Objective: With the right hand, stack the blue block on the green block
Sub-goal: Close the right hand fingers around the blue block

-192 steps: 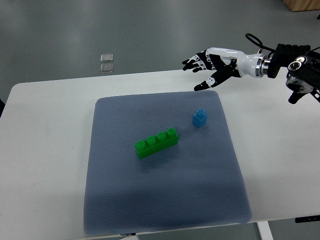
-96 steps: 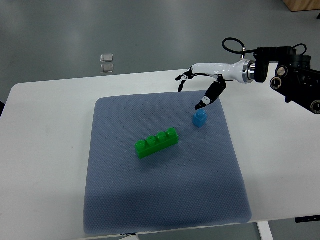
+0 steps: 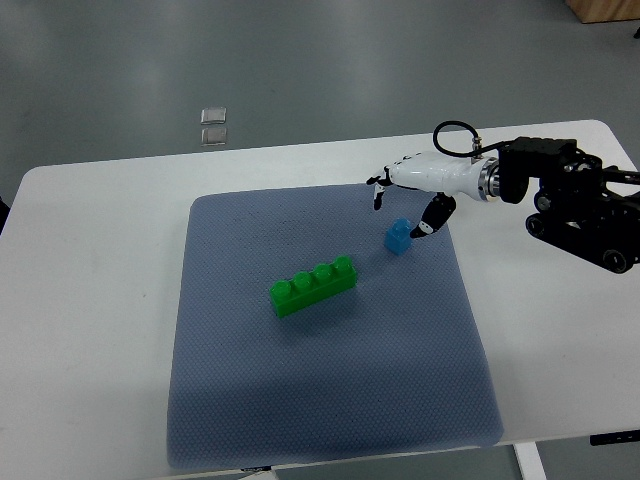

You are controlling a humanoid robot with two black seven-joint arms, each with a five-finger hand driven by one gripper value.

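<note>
A small blue block (image 3: 399,237) stands on the grey-blue mat (image 3: 330,400), right of centre near the mat's far edge. A long green block (image 3: 313,286) with several studs lies slanted to its lower left, apart from it. My right hand (image 3: 400,208) reaches in from the right and hovers over the blue block, open, with its fingers (image 3: 380,190) above and behind the block and its thumb (image 3: 430,218) close to the block's right side. It holds nothing. The left arm is out of view.
The mat lies on a white table (image 3: 90,300). My black forearm and wrist housing (image 3: 570,205) sit over the table's right end. Two small clear squares (image 3: 213,125) lie on the floor beyond the table's far edge.
My right hand has come down and to the left, from beyond the mat's far right corner to just over the blue block. Neither block has moved.
</note>
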